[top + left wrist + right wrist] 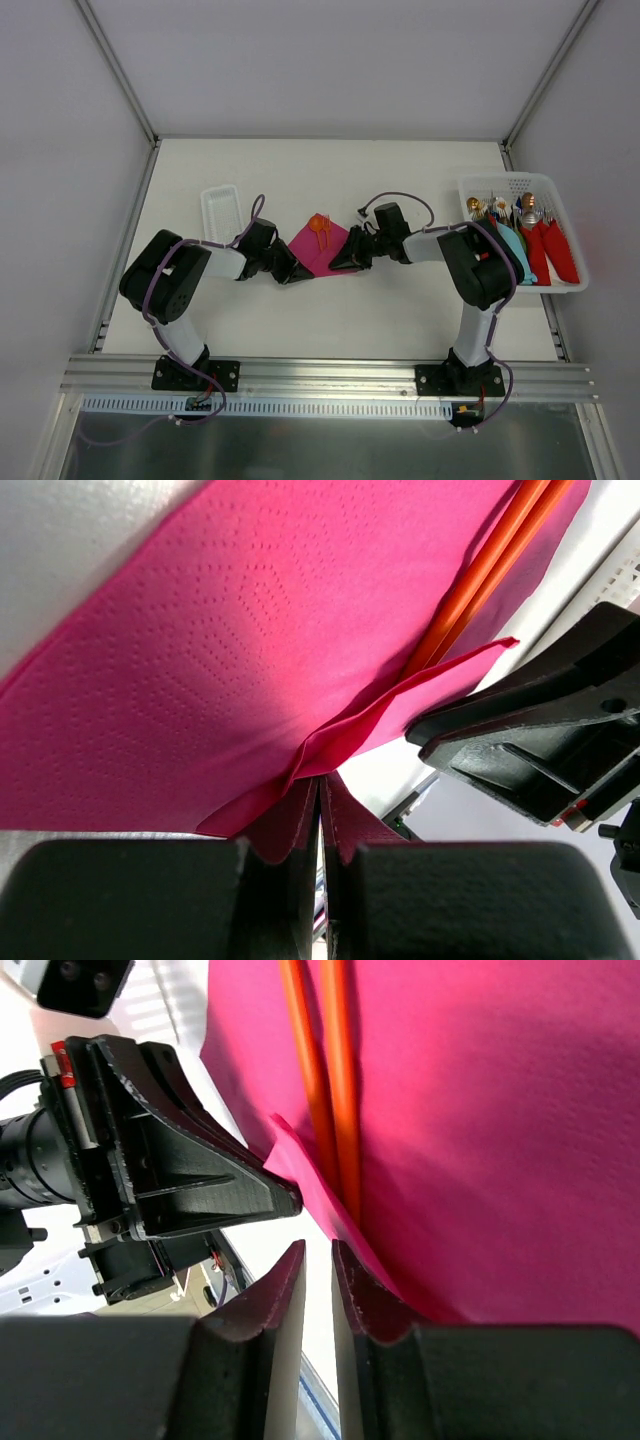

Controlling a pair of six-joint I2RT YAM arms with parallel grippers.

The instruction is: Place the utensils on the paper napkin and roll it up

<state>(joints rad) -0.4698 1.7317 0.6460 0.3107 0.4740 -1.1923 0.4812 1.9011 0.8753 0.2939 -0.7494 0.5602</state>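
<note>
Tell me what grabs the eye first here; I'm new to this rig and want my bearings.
The magenta paper napkin at mid-table stands out, with the orange utensils lying on it. At its near edge the left pincer is shut on a fold of it, and the right pincer stands slightly open beside it. At far right, a white basket holds red and teal wrapped bundles.
</note>
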